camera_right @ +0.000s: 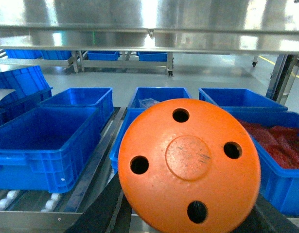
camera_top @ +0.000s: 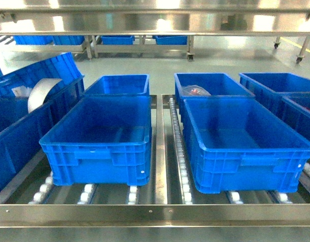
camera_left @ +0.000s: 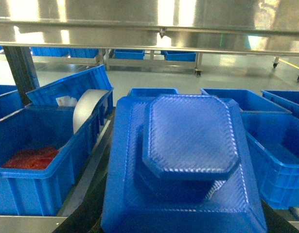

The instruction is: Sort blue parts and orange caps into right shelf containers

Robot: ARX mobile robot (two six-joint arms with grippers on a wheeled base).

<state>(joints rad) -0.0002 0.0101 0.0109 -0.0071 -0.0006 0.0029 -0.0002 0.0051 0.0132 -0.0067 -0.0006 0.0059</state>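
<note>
In the left wrist view a blue part [camera_left: 188,145], a textured square tray shape with a raised octagonal centre, fills the middle. My left gripper [camera_left: 183,216] is shut on it, with its dark fingers [camera_left: 83,216] just showing at the part's lower edges. In the right wrist view a round orange cap [camera_right: 188,162] with several holes is held by my right gripper [camera_right: 188,218], which is shut on it. Bright blue right shelf containers [camera_top: 250,171] stand on the roller shelf beyond; the front one looks empty. Neither gripper shows in the head view.
A second empty crate [camera_top: 94,156] stands front left. A rear crate [camera_top: 215,80] holds a clear bag. A left crate [camera_left: 23,189] holds red pieces beside a white roll [camera_left: 86,109]. Another crate [camera_right: 280,184] of red pieces sits far right. A steel shelf edge [camera_top: 155,214] runs in front.
</note>
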